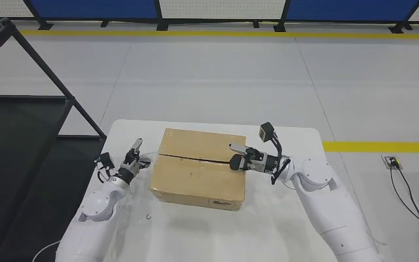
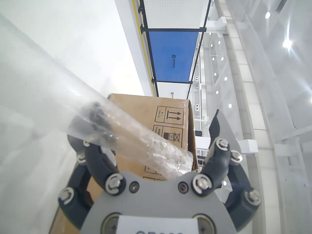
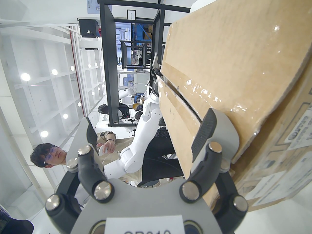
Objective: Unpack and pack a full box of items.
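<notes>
Table [image 1: 294, 141] holds a box [image 1: 200, 177]; right claw [image 1: 232, 156] sits spread at its seam [image 1: 190, 157], likely to lift flaps; left claw [image 1: 135, 149] spread too.

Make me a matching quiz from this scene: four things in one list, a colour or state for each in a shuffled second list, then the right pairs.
Things:
A cardboard box
B left pincer
C right pincer
D table

States:
1 white
2 open, at the end of the box's top seam
3 brown, flaps down
4 open, clear film lying across one finger

Pairs: A-3, B-4, C-2, D-1.
</notes>
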You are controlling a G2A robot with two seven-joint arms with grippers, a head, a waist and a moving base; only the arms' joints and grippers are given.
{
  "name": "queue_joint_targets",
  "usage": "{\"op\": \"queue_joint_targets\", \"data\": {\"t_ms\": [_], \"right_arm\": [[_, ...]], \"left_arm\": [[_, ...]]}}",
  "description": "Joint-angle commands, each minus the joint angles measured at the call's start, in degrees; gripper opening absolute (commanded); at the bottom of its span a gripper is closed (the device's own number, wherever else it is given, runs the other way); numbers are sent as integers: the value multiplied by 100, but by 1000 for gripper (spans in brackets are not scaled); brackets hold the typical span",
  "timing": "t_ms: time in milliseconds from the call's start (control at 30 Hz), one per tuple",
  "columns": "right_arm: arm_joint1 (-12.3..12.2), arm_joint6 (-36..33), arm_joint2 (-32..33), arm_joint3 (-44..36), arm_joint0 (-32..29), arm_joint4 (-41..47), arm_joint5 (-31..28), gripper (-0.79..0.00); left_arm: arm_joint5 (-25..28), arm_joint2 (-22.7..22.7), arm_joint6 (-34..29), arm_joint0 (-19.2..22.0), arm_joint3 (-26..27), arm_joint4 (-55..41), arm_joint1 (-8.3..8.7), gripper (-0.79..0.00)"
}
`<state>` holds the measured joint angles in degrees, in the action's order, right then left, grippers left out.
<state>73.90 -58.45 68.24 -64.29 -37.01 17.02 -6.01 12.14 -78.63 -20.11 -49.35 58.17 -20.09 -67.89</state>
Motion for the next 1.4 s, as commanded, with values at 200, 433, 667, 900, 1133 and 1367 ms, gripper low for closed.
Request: {"op": "queue_joint_targets", "data": {"t_ms": [200, 433, 667, 900, 1133, 1367], "right_arm": [[0, 0, 0, 0, 0, 0, 0, 0], [0, 0, 0, 0, 0, 0, 0, 0], [0, 0, 0, 0, 0, 0, 0, 0], [0, 0, 0, 0, 0, 0, 0, 0], [0, 0, 0, 0, 0, 0, 0, 0], [-29, 230, 50, -254, -201, -24, 47, 0]], "left_arm": [[388, -286, 197, -168, 184, -179, 15, 0], [349, -483, 288, -273, 543, -150, 43, 0], [344, -683, 366, -449, 1107, -172, 64, 0], [347, -878, 499, -765, 1879, -109, 85, 0], [250, -1068, 637, -1078, 2671, -16, 101, 0], [117, -1141, 680, -1237, 3139, 35, 102, 0]]}}
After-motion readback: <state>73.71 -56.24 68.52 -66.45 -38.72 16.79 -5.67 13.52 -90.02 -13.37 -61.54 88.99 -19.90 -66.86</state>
